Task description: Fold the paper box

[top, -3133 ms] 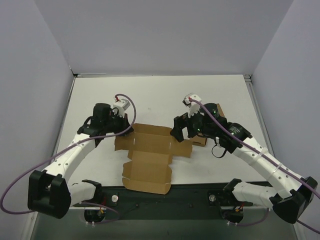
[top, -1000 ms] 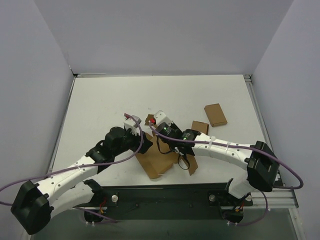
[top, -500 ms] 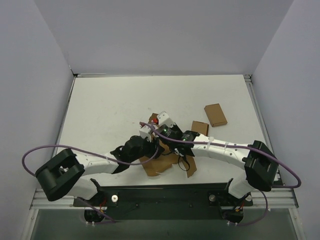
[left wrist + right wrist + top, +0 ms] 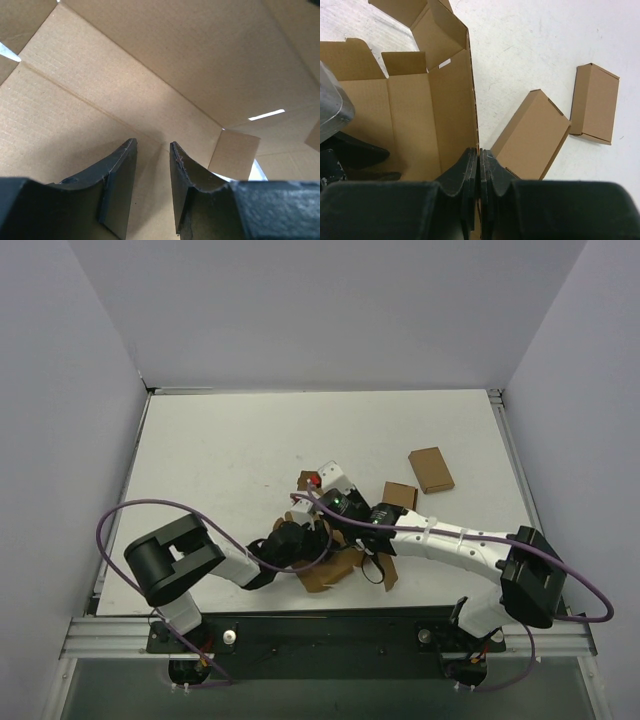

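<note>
The left claw (image 4: pixel 152 145) is hemmed in by the box (image 4: pixel 150 60): cardboard is met ahead of it and on both sides, and only thin slits are left open at the folds. To the left of the right claw (image 4: pixel 479 152), which is clamped on a box wall, room is taken by that wall. To its right a small box (image 4: pixel 532 132) lies just beside the fingers and a second small box (image 4: pixel 595 102) farther off, with bare table (image 4: pixel 530 40) left ahead.

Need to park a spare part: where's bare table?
Free: far half of the table, behind the two small boxes, and the left strip along the wall. Crowded: near centre, left claw and right claw at the paper box.
</note>
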{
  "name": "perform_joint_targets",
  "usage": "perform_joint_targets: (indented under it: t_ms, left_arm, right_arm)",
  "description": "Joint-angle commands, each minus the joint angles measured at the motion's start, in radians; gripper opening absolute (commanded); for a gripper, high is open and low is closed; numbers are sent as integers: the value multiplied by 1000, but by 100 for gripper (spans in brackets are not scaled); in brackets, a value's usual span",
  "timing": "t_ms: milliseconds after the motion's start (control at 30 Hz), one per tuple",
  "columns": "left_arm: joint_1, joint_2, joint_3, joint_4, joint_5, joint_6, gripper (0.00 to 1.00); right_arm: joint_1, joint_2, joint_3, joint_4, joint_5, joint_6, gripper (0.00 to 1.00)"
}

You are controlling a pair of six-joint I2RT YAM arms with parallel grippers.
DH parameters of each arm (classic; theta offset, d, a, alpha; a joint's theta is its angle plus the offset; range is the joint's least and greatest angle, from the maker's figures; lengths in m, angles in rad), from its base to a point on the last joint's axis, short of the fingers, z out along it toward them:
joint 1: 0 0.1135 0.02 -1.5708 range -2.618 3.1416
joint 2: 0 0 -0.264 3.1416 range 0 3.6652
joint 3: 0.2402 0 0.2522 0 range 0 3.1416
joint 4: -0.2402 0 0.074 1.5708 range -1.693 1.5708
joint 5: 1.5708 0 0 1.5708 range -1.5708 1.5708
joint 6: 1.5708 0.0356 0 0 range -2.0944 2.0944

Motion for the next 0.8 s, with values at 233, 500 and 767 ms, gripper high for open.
perform_joint_targets:
  t_ms: [233, 500, 767]
  left_arm:
    - [31, -362, -71, -184, -33, 46, 50]
    - [272, -522, 65, -433, 98, 75, 61]
    - [308, -388, 242, -340, 180, 12, 64]
  right_arm:
    - [7, -84, -133, 127, 17, -81, 0]
    - [24, -191, -202, 218, -40, -169, 0]
    - [35, -196, -198, 207, -42, -189, 0]
